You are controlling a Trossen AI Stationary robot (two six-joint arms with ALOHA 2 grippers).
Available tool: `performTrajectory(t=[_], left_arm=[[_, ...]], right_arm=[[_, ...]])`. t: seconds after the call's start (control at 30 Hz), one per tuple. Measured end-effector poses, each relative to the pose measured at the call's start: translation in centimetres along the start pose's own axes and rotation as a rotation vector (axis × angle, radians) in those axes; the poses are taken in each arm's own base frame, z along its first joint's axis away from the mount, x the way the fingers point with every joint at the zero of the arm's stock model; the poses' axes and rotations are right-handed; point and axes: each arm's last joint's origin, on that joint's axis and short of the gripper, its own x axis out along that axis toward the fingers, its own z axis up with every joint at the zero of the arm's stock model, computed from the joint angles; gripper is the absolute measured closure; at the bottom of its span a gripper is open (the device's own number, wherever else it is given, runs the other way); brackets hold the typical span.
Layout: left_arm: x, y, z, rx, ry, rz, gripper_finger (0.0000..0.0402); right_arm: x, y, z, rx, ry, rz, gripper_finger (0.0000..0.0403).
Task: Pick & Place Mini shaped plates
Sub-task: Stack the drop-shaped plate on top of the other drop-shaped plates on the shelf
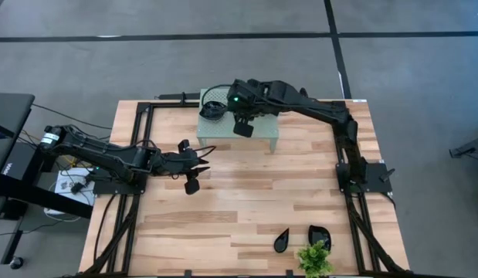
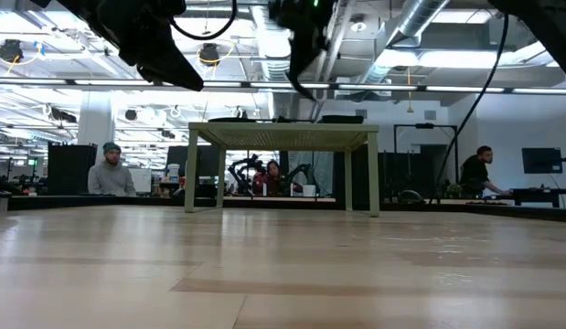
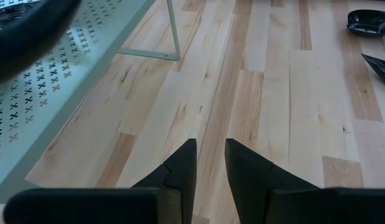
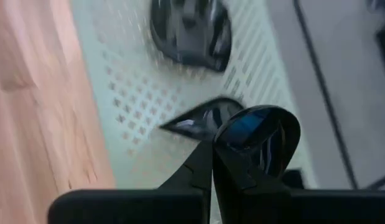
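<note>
No readable text, no labels, no brands, no numbers, no signs

Mini shaped plates, glossy black.
- Rounded plate (image 4: 191, 32): flat on the perforated stand (image 1: 266, 127).
- Teardrop plate (image 4: 204, 119): flat on the stand, at 6 o'clock of the rounded one.
- Round plate (image 4: 259, 138): tilted above the stand, pinched at its rim.
- Teardrop plate (image 1: 281, 240) and rounded plate (image 1: 319, 235): side by side on the table's near edge.

One camera hangs overhead, looking straight down on the whole pale wooden tabletop (image 1: 246, 193) and the pale green perforated metal stand (image 1: 262, 127). Another sits at tabletop level, facing that stand (image 2: 283, 137) from well back. Each wrist camera looks close past its own tool; both catch the stand (image 3: 49, 99) (image 4: 136, 106).
</note>
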Motion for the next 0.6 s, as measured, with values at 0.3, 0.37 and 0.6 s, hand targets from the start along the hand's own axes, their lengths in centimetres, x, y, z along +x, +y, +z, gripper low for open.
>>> performTrajectory(t=[0.3,0.37,0.6], left_arm=[[0.0,-0.1,0.2,-0.010,-0.013,-0.027,0.0316],[-0.1,-0.5,0.3,-0.011,-0.024,-0.089,0.0316],[-0.8,-3.0,0.9,-0.008,-0.118,-0.258,0.0316]], right_arm=[[-3.5,-0.3,1.2,0.237,-0.189,0.311,0.0402],[-4.1,0.3,1.1,0.251,-0.183,0.427,0.0400],[-5.7,4.3,-0.2,0.239,-0.013,0.630,0.0401]])
